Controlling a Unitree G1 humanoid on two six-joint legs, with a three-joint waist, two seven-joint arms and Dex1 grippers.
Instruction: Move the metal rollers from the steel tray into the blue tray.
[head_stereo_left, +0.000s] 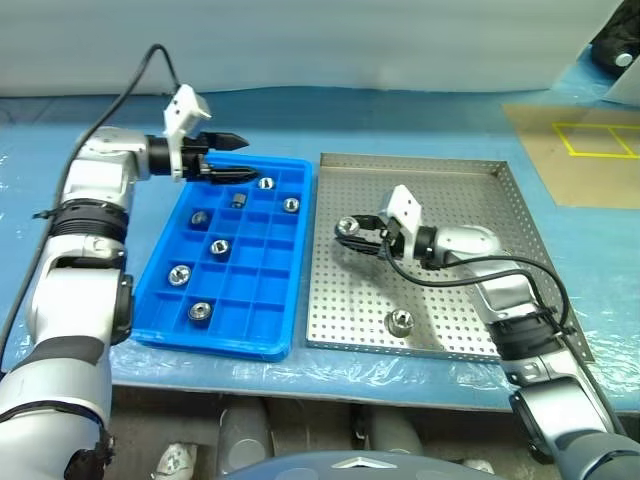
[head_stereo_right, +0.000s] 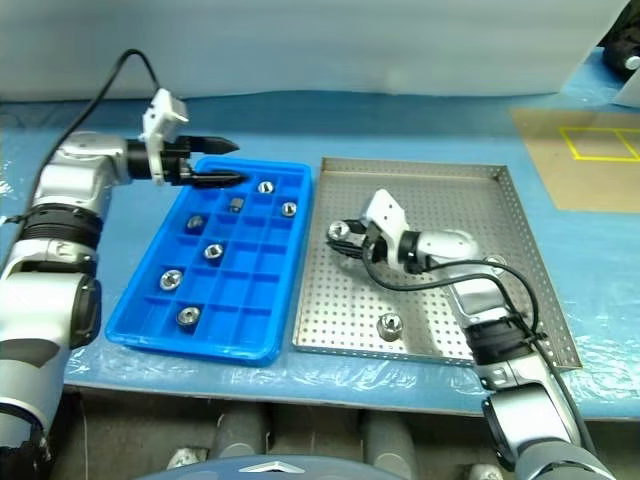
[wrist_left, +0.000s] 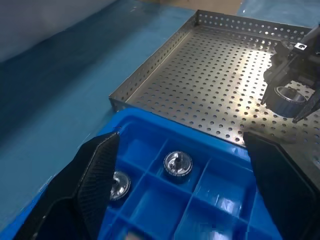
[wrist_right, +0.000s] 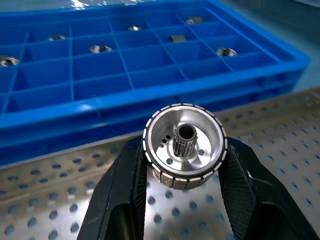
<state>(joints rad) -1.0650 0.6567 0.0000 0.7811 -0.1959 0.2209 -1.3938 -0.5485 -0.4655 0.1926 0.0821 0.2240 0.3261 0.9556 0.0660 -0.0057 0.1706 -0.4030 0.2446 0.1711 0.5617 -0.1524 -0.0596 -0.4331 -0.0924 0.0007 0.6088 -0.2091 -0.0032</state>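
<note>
The right gripper (wrist_right: 185, 175) is pinching one metal roller (wrist_right: 185, 146) above the steel tray (head_stereo_left: 480, 200); the left gripper (wrist_left: 185, 165) is gaping empty over the blue tray (head_stereo_left: 255, 310); a slipping pinch risks dropping it short.

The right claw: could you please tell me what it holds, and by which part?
A shiny silver metal roller, pinched by its ribbed outer rim between both black fingers.

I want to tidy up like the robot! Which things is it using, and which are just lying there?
Using:
- blue tray
- steel tray
- roller held in the right hand
- loose roller in the steel tray
- rollers in the blue tray, like this one

Just lying there:
- brown board with yellow lines
- black thing, far corner
</note>
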